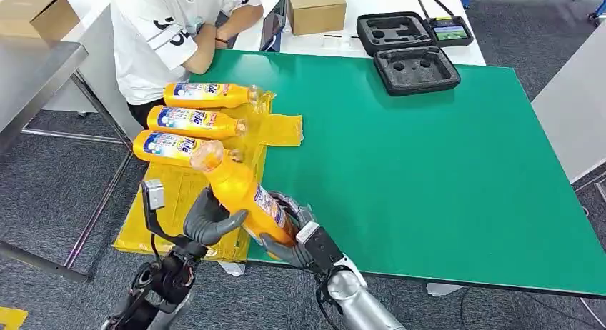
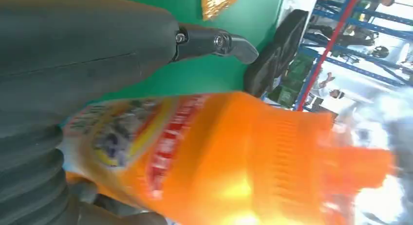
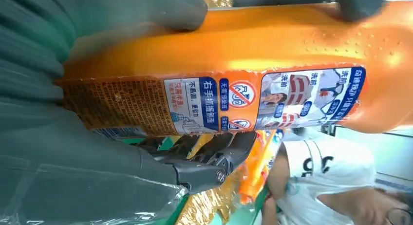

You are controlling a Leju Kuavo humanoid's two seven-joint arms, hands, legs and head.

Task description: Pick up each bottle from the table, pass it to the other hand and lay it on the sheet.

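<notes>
Gripping bottle (image 1: 243, 191): right hand | three bottles (image 1: 193, 121) on sheet (image 1: 164, 208)

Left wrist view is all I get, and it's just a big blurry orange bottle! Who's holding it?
Observer: Only the right hand. The right hand grips the bottle at its labelled bottom end, and the left hand is open at its middle.
Operator: Are any bottles done yet?
Observer: Yes, three other bottles lie side by side on the yellow sheet.
Operator: Is anybody there?
Observer: A person in a white shirt sits at the table's far side, arms folded on its edge.
</notes>
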